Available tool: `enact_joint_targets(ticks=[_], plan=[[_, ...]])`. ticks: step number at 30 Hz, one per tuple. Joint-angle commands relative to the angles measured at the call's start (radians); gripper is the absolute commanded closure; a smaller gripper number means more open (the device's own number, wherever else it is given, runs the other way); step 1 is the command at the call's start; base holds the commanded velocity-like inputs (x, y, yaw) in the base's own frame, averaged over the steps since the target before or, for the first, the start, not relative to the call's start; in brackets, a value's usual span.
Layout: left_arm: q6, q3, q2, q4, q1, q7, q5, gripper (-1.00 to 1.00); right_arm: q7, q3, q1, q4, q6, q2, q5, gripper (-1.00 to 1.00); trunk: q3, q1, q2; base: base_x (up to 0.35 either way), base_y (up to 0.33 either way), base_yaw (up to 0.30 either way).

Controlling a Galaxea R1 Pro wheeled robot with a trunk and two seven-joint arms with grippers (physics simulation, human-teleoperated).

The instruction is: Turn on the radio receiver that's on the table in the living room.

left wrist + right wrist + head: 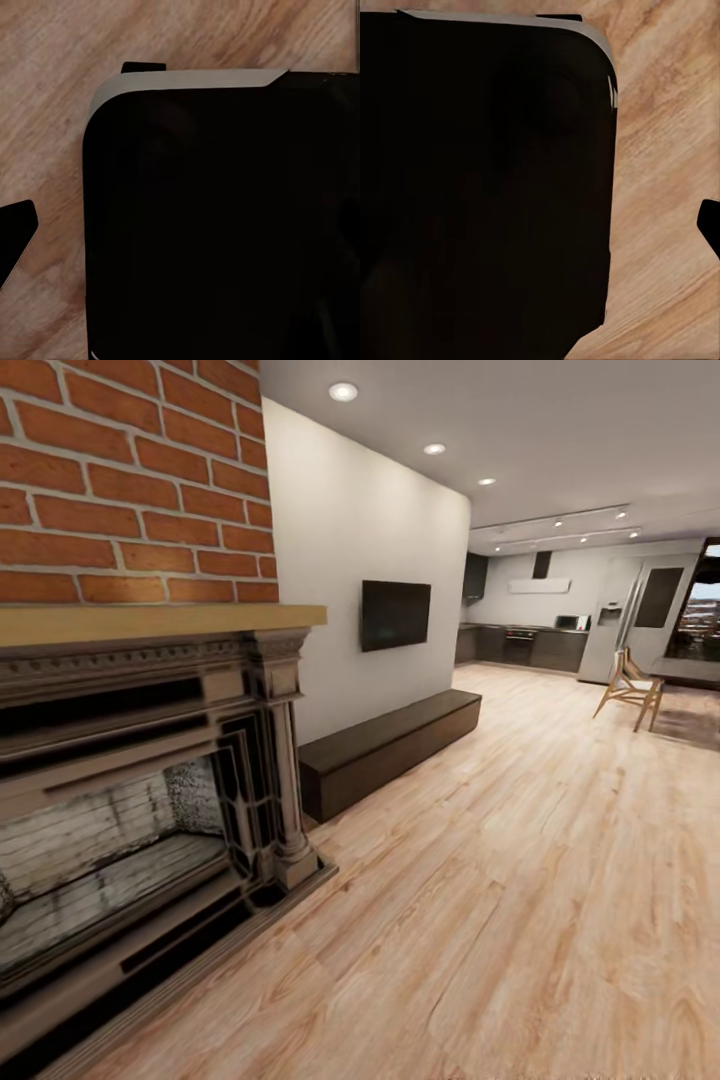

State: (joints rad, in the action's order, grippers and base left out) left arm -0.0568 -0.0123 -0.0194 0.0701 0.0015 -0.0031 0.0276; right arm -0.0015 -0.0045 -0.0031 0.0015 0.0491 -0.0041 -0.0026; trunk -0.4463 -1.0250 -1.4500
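**Robot in open-plan room, beside a fireplace**

Light wood plank flooring (520, 880) runs through the head view, from the near foreground back to a dark-cabinet kitchen (520, 645) at the far end. At the left stands a red brick wall (130, 480) above a carved dark fireplace (140, 800) with a pale wooden mantel (150, 622). Beyond it, a white wall carries a black flat screen (395, 614), and a long dark low bench (390, 745) lies along the foot of that wall. Recessed ceiling lights (343, 392) dot the ceiling. At the far right a wooden chair (630, 687) stands next to the edge of a dark tabletop (690, 672), with a tall pale refrigerator (612, 630) behind.

Both wrist views look down on the same plank floor past a large black rounded body with a grey rim (217, 225) (480, 180). A small dark tip shows at the edge of each wrist picture, but whether the left or right fingers are apart or together cannot be told.

The radio receiver and its table are not seen at this moment.
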Motion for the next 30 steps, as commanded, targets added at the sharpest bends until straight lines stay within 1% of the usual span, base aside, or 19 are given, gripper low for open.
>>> enact_joint_targets(ticks=[1,30], plan=[[0.000,0.000,0.000,0.000,0.000,0.000,0.000,-1.00,0.000,0.000,0.000,0.000,0.000,0.000,0.000,-1.00,0.001,0.000,0.000,0.000,0.000,-0.260],[0.000,0.002,-0.001,0.002,0.000,-0.001,0.000,-1.00,0.000,-0.002,0.000,0.000,0.000,-0.001,-0.006,-1.00,0.019,0.000,0.000,0.000,0.000,-0.260]])
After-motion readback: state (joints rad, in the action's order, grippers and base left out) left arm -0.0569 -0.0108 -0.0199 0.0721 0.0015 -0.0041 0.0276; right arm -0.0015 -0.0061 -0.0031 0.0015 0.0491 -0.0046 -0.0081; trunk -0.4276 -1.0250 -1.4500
